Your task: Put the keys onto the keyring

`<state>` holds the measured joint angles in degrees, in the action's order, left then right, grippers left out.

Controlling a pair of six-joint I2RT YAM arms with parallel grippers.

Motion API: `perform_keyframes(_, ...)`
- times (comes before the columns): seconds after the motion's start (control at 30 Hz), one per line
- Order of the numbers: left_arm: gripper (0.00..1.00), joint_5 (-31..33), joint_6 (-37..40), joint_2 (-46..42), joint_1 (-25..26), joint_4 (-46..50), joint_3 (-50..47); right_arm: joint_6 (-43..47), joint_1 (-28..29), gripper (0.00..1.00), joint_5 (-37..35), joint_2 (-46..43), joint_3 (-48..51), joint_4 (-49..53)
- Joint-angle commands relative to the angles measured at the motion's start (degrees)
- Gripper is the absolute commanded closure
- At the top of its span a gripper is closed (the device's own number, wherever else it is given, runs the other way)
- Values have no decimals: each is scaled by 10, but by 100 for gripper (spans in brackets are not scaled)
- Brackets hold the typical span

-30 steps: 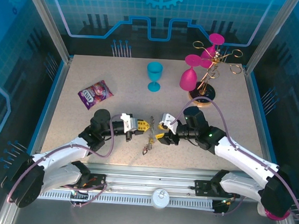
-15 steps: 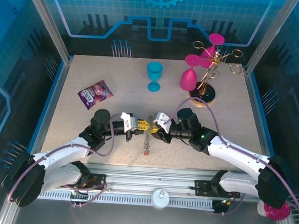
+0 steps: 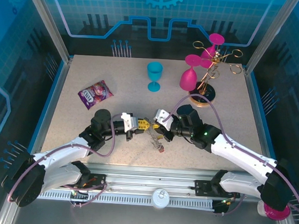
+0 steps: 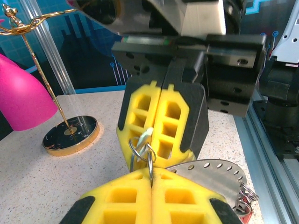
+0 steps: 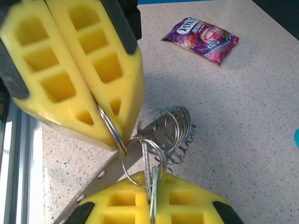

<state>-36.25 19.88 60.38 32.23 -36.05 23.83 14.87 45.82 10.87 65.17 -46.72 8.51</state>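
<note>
My left gripper (image 3: 144, 126) and right gripper (image 3: 156, 128) meet tip to tip near the table's front middle. The left gripper (image 4: 152, 181) is shut on a small split loop (image 4: 150, 161) of the grey keyring (image 4: 216, 173), whose flat disc hangs beside its fingers. The right gripper (image 5: 152, 193) is shut on a pale teal key (image 5: 153, 183) and the loop through it, with more loops (image 5: 175, 128) bunched just beyond. In the top view the keyring (image 3: 157, 139) dangles below both grippers, a red key (image 3: 161, 150) at its low end.
A purple snack packet (image 3: 95, 94) lies at the left. A teal goblet (image 3: 154, 76) stands at the back middle. Pink goblets (image 3: 189, 78) hang on a golden rack (image 3: 209, 65) whose round base (image 4: 70, 135) sits at the back right. The table's front rail runs close below the grippers.
My right gripper has closed, from open to shut on the teal key, and moved left up against the left gripper. The dangling keyring has swung to the right.
</note>
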Motion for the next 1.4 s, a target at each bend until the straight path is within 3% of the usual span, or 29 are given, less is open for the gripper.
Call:
perform_keyframes(0.0,100,-5,18,-12,5,0,3,24,15,100,-13,10,-53,80)
perform_keyframes(0.23,100,18,46,-16,8,48,14,50,29,100,-46,27,-110,149)
perform_keyframes(0.5,100,58,79,-12,9,116,33,82,31,100,-192,26,-149,222)
perform_keyframes(0.73,100,75,90,-1,9,160,49,89,35,100,-204,34,-171,230)
perform_keyframes(0.83,87,86,88,-2,10,157,48,91,36,100,-202,38,-181,232)
perform_keyframes(1.0,50,97,76,-18,9,131,37,97,36,100,-198,52,-195,228)
perform_keyframes(1.13,32,122,55,-53,8,72,16,96,36,100,-184,78,-207,217)
perform_keyframes(1.2,27,153,43,-76,8,27,0,91,38,100,-175,96,-219,205)
perform_keyframes(1.3,18,252,-10,-117,2,-72,-17,77,46,100,-156,133,-247,184)
perform_keyframes(1.37,17,319,-36,-156,-1,-77,1,61,54,100,-138,160,-271,176)
